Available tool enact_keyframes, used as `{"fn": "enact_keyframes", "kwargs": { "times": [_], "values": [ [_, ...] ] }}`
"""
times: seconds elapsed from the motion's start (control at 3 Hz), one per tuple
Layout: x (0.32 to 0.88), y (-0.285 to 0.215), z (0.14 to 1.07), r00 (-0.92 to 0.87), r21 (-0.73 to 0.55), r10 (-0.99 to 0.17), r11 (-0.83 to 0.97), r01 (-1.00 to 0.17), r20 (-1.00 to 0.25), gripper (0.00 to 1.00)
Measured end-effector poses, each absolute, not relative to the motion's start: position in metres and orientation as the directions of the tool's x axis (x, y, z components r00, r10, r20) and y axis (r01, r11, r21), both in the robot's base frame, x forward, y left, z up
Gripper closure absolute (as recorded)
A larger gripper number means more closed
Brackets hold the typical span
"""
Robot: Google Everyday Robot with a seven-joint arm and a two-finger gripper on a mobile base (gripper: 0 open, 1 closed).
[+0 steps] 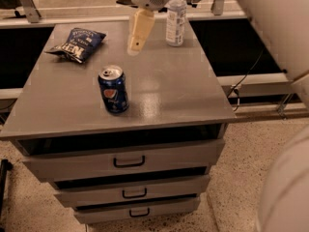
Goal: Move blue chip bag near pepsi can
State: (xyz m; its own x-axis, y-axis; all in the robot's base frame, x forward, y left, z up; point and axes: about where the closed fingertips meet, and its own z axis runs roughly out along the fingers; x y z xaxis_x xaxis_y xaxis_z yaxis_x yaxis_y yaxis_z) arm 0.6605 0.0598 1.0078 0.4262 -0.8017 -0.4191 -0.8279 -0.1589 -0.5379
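Observation:
The blue chip bag [76,43] lies flat at the back left of the grey cabinet top [164,95], white lettering up. The pepsi can [113,89] stands upright near the front middle-left, well apart from the bag. My gripper [136,42] hangs over the back middle of the top, to the right of the bag and behind the can, touching neither. It holds nothing that I can see.
A clear plastic water bottle [175,16] stands at the back, just right of the gripper. The cabinet has three drawers [129,161] below. My pale arm [280,28] fills the right edge of the view. A cable [241,81] hangs at the right.

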Motion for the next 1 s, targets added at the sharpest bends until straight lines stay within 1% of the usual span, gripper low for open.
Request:
{"fn": "enact_keyframes", "kwargs": {
  "times": [0.67,1.0],
  "values": [
    [0.736,0.116,0.982,0.532,-0.608,-0.730,-0.203,-0.768,-0.429,0.00],
    [0.759,0.151,0.962,0.511,-0.581,-0.710,-0.176,-0.795,-0.485,0.00]
  ]
}}
